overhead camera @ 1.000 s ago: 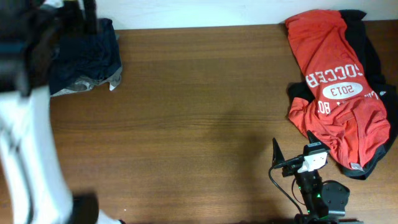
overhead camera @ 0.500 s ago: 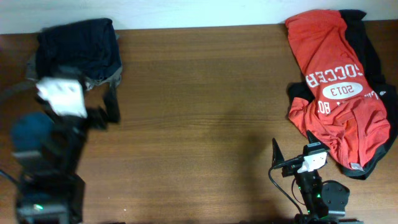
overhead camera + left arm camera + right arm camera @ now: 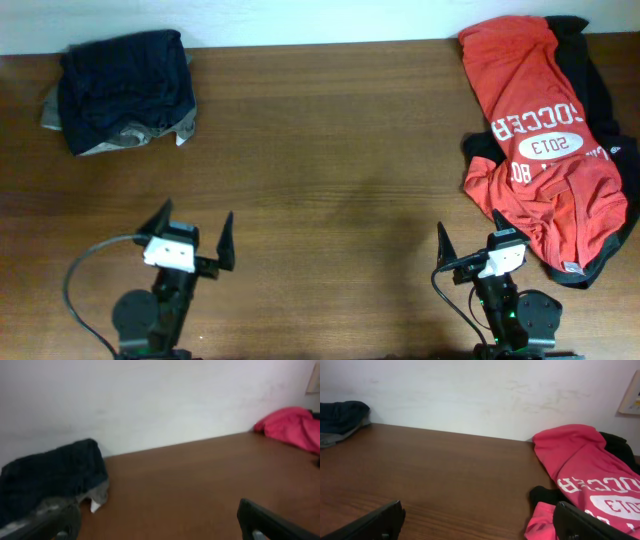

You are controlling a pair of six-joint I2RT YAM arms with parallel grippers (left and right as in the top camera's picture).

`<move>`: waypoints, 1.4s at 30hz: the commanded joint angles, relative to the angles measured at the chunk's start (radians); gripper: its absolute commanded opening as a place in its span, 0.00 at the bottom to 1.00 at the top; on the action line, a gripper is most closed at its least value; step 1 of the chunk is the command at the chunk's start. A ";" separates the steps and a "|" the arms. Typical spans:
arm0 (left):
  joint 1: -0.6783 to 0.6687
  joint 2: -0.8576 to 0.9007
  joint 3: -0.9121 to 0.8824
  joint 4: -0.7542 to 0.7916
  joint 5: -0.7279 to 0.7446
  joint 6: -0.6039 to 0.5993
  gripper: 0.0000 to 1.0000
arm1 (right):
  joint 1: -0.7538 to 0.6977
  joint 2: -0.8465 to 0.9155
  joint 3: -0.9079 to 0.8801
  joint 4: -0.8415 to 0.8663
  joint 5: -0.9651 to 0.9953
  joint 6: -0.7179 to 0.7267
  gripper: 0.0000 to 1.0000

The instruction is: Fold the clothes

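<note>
Folded dark navy shorts point(image 3: 125, 90) lie at the far left corner on a grey-brown garment point(image 3: 130, 138); they show in the left wrist view point(image 3: 47, 480) and the right wrist view point(image 3: 340, 416). A red jersey with white lettering point(image 3: 540, 130) lies spread over a black garment point(image 3: 592, 80) at the right; it shows in the right wrist view point(image 3: 590, 475). My left gripper point(image 3: 193, 232) is open and empty near the front left, fingers seen in its wrist view point(image 3: 160, 525). My right gripper point(image 3: 470, 240) is open and empty, its right finger next to the jersey's lower edge point(image 3: 477, 522).
The brown wooden table point(image 3: 330, 170) runs to a white wall point(image 3: 470, 395) at the back. A cable loops from the left arm point(image 3: 75, 290). A small white tag point(image 3: 181, 139) sticks out beside the navy pile.
The left arm has drawn back from the navy pile at the far left to the front edge, leaving the pile uncovered. The right arm has not moved.
</note>
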 commanded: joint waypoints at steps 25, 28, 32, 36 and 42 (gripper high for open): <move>-0.020 -0.303 -0.158 -0.162 -0.042 0.002 0.99 | 0.008 -0.009 -0.007 -0.001 -0.009 0.000 0.99; -0.020 -0.302 -0.158 -0.162 -0.042 0.002 0.99 | 0.008 -0.009 -0.007 -0.001 -0.009 0.000 0.99; -0.020 -0.302 -0.158 -0.162 -0.042 0.002 0.99 | 0.008 -0.009 -0.007 -0.001 -0.009 0.000 0.99; -0.020 -0.302 -0.158 -0.162 -0.042 0.002 0.99 | 0.008 -0.009 -0.007 -0.001 -0.009 0.000 0.99; -0.020 -0.302 -0.158 -0.162 -0.042 0.002 0.99 | 0.008 -0.009 -0.007 -0.001 -0.009 0.000 0.99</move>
